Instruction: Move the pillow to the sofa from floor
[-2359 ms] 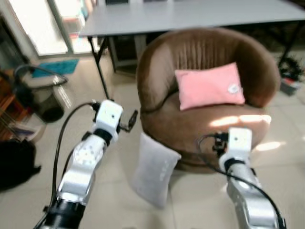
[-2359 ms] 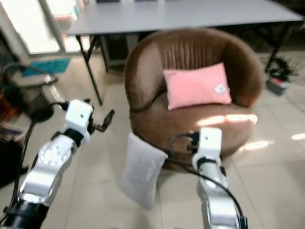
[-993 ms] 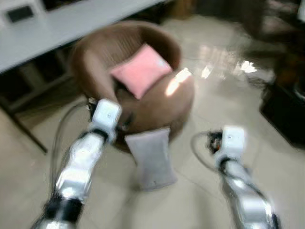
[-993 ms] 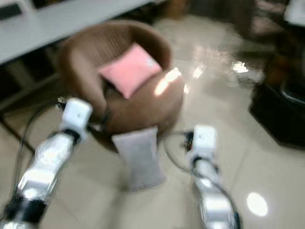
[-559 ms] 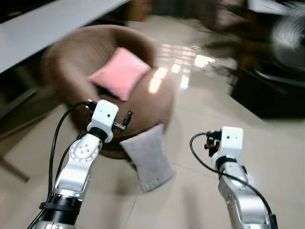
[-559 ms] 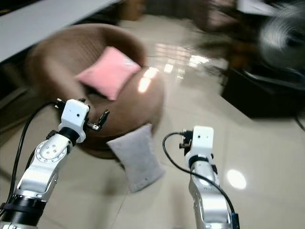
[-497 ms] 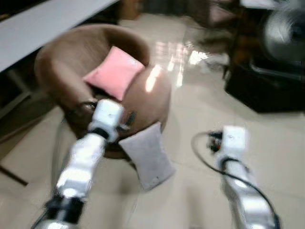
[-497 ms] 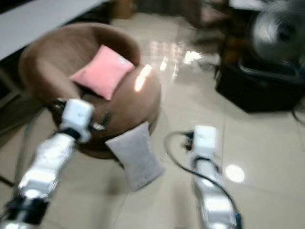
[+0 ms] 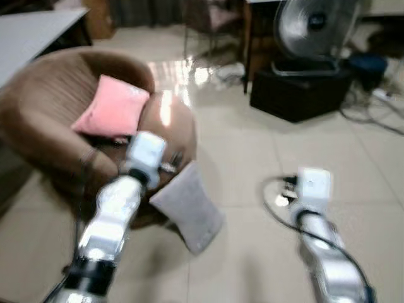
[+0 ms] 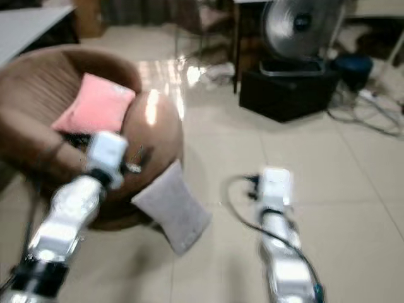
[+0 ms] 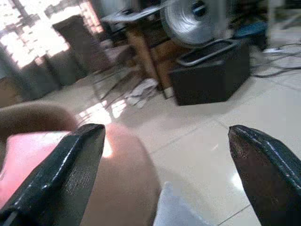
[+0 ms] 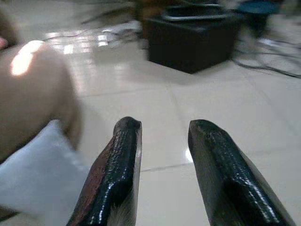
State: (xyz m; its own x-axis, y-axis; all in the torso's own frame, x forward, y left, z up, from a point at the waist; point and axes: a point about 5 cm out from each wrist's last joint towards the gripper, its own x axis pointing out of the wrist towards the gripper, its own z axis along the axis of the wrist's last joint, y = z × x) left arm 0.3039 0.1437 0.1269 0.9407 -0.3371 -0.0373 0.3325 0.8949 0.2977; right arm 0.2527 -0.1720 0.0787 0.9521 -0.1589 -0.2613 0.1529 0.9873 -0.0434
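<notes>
- Left wrist view gives you the left gripper (image 11: 160, 165) first: its two black fingers (image 11: 56, 174) are spread wide with nothing between them, and past them you see a corner of the grey pillow (image 11: 176, 212) below and the brown chair (image 11: 127, 183) beside it.
- The right gripper (image 12: 162, 165) has its fingers only a little apart, a narrow gap and nothing pinched; it points over bare floor tiles (image 12: 225, 108), with the grey pillow off to one side near the chair's base.
- In the head views, both arms are raised in front of the body and neither touches anything. That reads as a carry-ready pose while you line up, not a grasp.
- The grey pillow (image 9: 186, 208) stands tilted on the floor, leaning against the front of the brown chair, just beside the left gripper (image 9: 172, 165) and well apart from the right one (image 9: 287, 189).
- The pink pillow (image 9: 110, 108) already sits propped on the chair seat, so the free room for the grey one is likely the front of the seat.
- A fan (image 9: 312, 25) stands on a black box (image 9: 297, 95) further off, with cables (image 9: 372, 117) on the tiles; they lie clear of your path.
- The head views are blurred, so steady the body before you reach.
</notes>
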